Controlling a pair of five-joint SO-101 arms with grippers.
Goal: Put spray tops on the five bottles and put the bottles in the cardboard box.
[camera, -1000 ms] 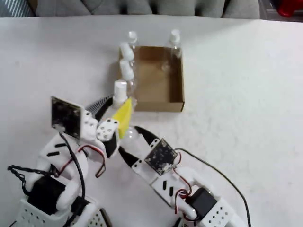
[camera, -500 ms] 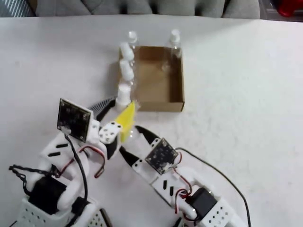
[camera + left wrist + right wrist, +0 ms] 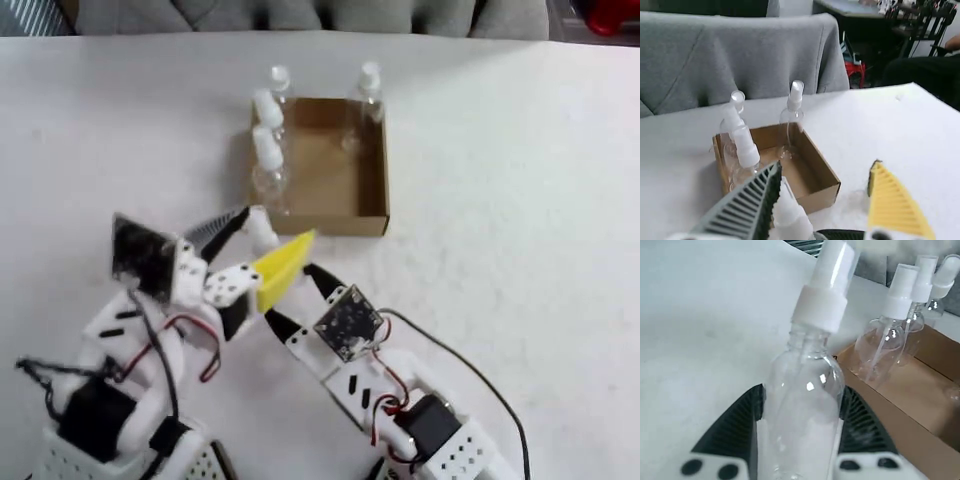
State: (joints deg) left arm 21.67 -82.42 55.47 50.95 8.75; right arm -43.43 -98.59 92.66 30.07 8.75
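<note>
A clear bottle [image 3: 805,390] stands between the black fingers of my right gripper [image 3: 800,427], which is shut on its body. A white spray top [image 3: 827,295] sits on its neck. In the high view that spray top [image 3: 262,228] lies just in front of the cardboard box [image 3: 372,215], with the right gripper [image 3: 287,292] below it. My left gripper [image 3: 278,226] is open around the top. Its grey finger [image 3: 752,202] is close beside the spray top [image 3: 790,215]; its yellow finger [image 3: 892,205] is well clear. The yellow finger hides the bottle's body in the high view.
Several capped bottles [image 3: 268,160] stand in the box along its left and far walls, one at the far right corner [image 3: 370,85]. The box floor [image 3: 805,175] is bare at its middle and near right. A grey sofa [image 3: 740,50] lies beyond the white table [image 3: 500,150].
My left gripper has opened; its yellow finger swung right, away from the spray top. The bottle, held by the right gripper, has shifted a little to the right.
</note>
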